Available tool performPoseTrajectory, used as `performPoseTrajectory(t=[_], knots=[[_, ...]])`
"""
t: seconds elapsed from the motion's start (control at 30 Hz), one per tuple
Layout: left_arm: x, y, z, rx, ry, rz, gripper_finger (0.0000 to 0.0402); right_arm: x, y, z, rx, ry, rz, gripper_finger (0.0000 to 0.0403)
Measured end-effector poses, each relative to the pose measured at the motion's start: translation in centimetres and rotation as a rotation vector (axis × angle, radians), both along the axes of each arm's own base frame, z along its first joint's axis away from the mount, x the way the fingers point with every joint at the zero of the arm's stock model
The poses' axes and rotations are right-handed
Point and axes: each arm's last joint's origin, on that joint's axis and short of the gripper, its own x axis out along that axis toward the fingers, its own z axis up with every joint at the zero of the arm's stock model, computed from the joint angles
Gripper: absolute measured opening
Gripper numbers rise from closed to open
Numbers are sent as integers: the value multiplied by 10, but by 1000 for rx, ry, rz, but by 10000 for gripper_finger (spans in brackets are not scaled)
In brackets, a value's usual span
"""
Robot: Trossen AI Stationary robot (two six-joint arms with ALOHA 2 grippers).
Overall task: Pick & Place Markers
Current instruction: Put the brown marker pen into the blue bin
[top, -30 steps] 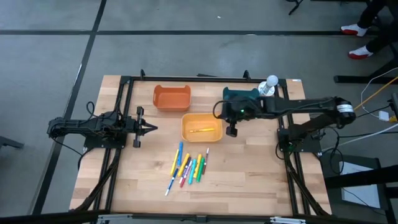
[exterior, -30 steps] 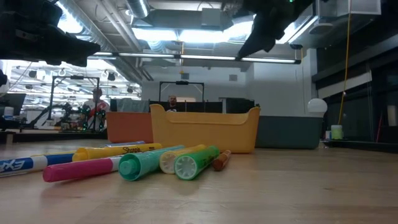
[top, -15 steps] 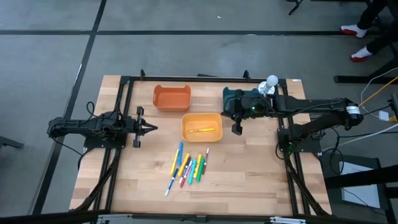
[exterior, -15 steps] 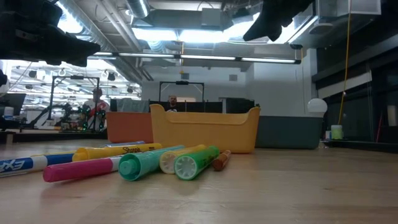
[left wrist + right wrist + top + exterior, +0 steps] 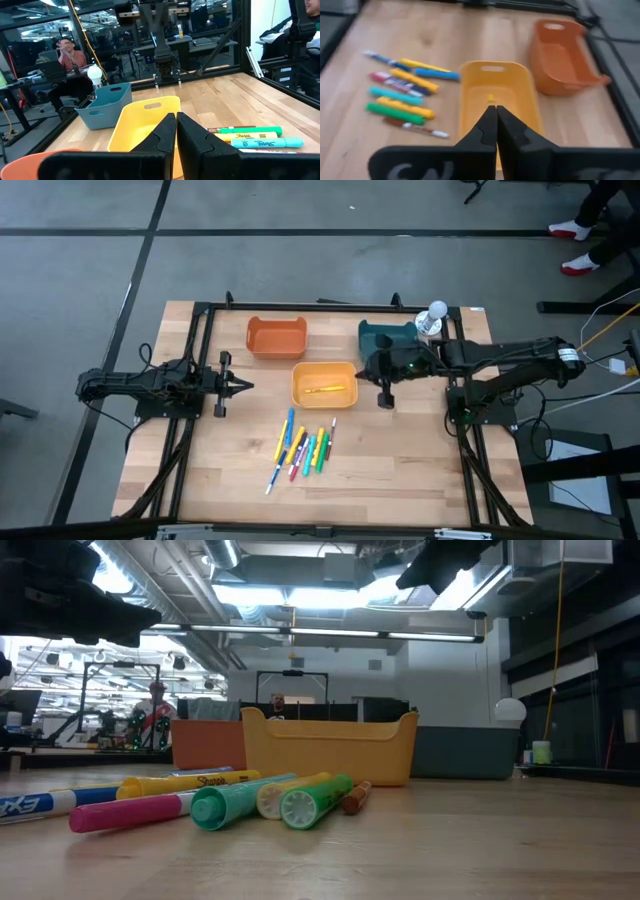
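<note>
Nearest the table's front edge, the markers point(image 5: 303, 448) lie side by side in a loose row just in front of the yellow bin point(image 5: 324, 383), their long axes running roughly front to back. One yellow marker point(image 5: 324, 389) already lies inside the yellow bin. The right gripper point(image 5: 386, 396), shut and empty, hangs just right of that bin and looks no nearer the row than the left gripper point(image 5: 243, 386), also shut and empty, waiting well to the bin's left.

My high camera looks straight down on the whole bench point(image 5: 400, 470). My low camera sits at bench height, very near the markers point(image 5: 240, 802), facing the room behind. The left wrist camera looks across the bench toward the other arm; the right wrist camera looks down. All four share the yellow bin point(image 5: 324, 384).
</note>
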Motion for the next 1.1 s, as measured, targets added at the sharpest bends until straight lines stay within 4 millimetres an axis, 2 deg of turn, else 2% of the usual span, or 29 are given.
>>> performPoseTrajectory(t=[0.2,0.5,0.73,1.1], knots=[[0,0,0,0,0,0,9,2,17,-2,-54,2,242,0],[0,0,0,0,0,0,13,4,34,-4,-161,-25,495,0],[0,0,0,0,0,0,8,18,41,-13,-210,19,557,0],[0,0,0,0,-1,0,9,48,47,-7,-170,43,632,0]])
